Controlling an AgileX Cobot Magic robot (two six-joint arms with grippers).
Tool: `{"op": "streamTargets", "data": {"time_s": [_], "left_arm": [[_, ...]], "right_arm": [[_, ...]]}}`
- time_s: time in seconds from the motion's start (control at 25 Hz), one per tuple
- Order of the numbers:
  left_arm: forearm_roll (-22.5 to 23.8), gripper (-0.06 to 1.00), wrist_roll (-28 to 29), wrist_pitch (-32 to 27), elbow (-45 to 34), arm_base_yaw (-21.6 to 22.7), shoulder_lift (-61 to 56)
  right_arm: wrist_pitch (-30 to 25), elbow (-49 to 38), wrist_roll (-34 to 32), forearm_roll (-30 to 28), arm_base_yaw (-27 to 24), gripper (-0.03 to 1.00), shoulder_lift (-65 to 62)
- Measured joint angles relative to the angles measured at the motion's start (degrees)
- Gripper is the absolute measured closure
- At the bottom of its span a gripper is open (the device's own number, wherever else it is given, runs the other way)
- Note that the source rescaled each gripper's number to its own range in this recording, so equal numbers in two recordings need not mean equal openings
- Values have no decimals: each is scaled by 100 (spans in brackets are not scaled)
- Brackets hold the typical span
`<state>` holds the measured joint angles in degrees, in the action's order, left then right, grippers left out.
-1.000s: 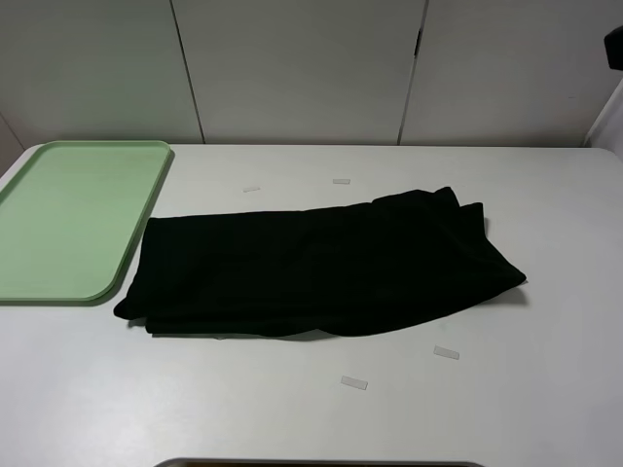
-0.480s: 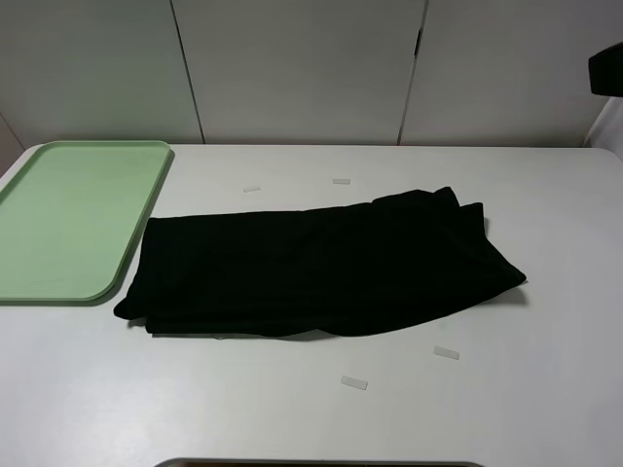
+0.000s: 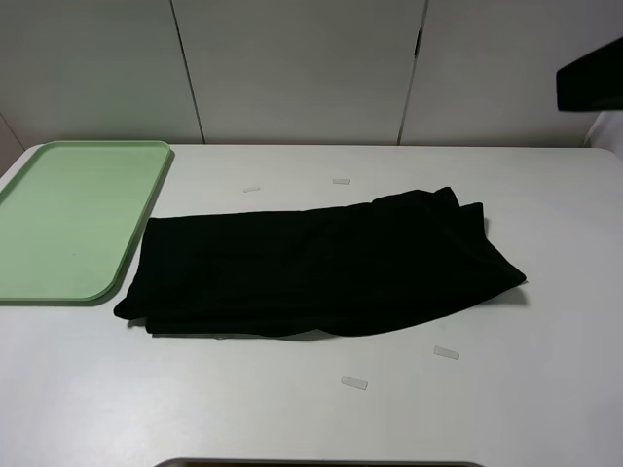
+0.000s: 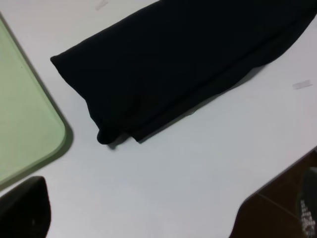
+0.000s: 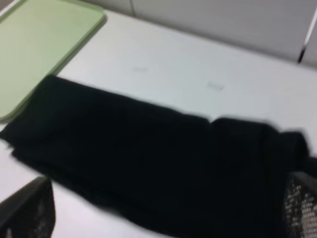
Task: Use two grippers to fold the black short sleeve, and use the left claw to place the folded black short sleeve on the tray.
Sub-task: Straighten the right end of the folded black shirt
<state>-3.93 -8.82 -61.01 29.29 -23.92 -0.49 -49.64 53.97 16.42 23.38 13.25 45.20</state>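
The black short sleeve (image 3: 311, 268) lies folded into a long band across the middle of the white table. Its left end is close to the pale green tray (image 3: 68, 209), which holds nothing. A black part of the right arm (image 3: 590, 86) juts in at the top right edge, high above the table. The left arm is out of the exterior view. In the left wrist view the left gripper (image 4: 166, 218) is open above bare table, near the shirt's (image 4: 183, 59) end and the tray's corner (image 4: 29, 134). In the right wrist view the right gripper (image 5: 166, 213) is open above the shirt (image 5: 148, 153).
Small clear strips lie scattered on the table: two behind the shirt (image 3: 341, 181) (image 3: 251, 189) and two in front of it (image 3: 354, 382) (image 3: 446, 352). A pale panelled wall (image 3: 292, 68) stands behind the table. The table's front edge (image 4: 277, 191) shows in the left wrist view.
The black part of the right arm at the top right has come further into view, toward the left. The shirt and the tray have not moved.
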Motion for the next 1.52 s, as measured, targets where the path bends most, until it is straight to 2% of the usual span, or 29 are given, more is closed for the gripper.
{"op": "streamTargets", "data": {"time_s": [0.04, 0.2, 0.52, 0.64, 0.72, 0.84, 1.0, 1.28, 1.4, 1.52], "left_arm": [[0, -5, 0, 0, 0, 0, 0], [0, -5, -6, 0, 0, 0, 0], [0, -5, -6, 0, 0, 0, 0], [0, -5, -6, 0, 0, 0, 0], [0, -5, -6, 0, 0, 0, 0], [0, -5, -6, 0, 0, 0, 0], [0, -5, -6, 0, 0, 0, 0], [0, -5, -6, 0, 0, 0, 0], [0, -5, -6, 0, 0, 0, 0], [0, -5, -6, 0, 0, 0, 0]], "right_arm": [[-321, 0, -220, 20, 0, -3, 75], [-746, -27, -346, 20, 0, -3, 322], [-788, -457, -334, 20, 0, -3, 1260], [-489, -466, -295, 31, 0, -3, 1699], [346, -466, -275, -46, 0, -3, 2225], [1155, -466, -268, -129, -188, -3, 2942], [1554, -221, -261, -180, -580, -3, 4014], [1434, 805, 183, -100, -1397, -3, 5333], [1000, 1311, 709, 152, -1770, -3, 5767], [481, 1638, 1512, 489, -2095, -3, 6185]]}}
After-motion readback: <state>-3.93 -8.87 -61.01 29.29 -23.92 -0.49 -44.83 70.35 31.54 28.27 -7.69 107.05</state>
